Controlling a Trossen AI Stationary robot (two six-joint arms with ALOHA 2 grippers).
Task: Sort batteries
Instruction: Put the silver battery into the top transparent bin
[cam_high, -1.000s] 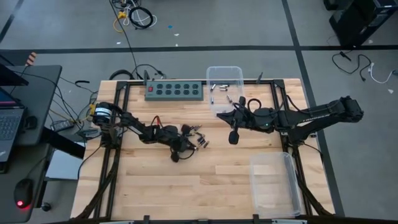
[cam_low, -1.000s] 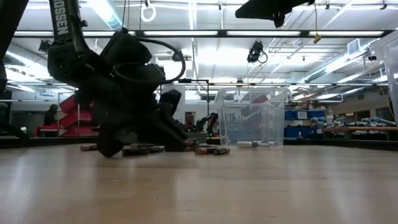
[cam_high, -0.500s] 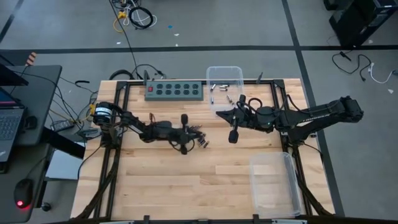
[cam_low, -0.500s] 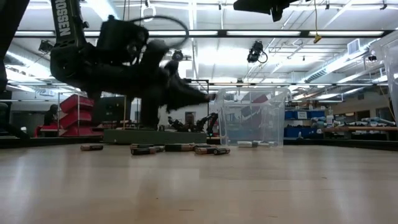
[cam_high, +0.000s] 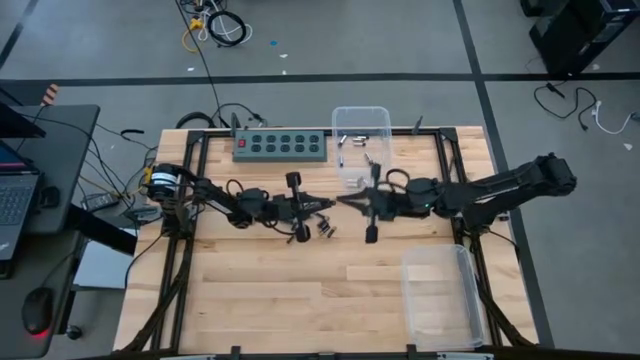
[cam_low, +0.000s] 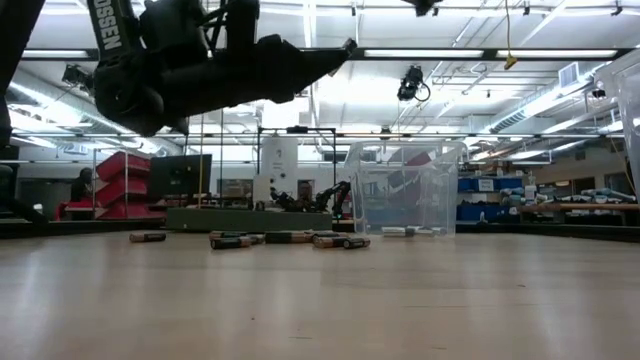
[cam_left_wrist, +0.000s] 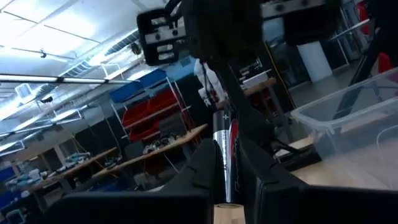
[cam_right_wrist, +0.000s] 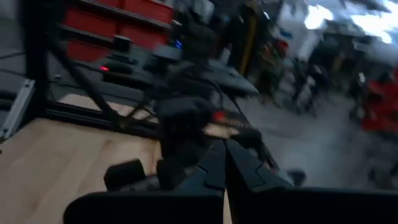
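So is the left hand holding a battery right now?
Yes, the left wrist view shows a silver and red battery pinched upright in the left hand.

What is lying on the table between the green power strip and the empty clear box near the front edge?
In the high view, a cluster of batteries lies on the wood between the power strip and the empty box, under both grippers.

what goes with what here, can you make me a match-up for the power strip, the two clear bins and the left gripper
1. power strip
2. clear bin by the strip
3. other clear bin
4. left gripper

a. holds a few batteries
b. fingers shut on a battery
c. table's far edge, green
d. near right corner, looks empty

Pairs: 1-c, 2-a, 3-d, 4-b
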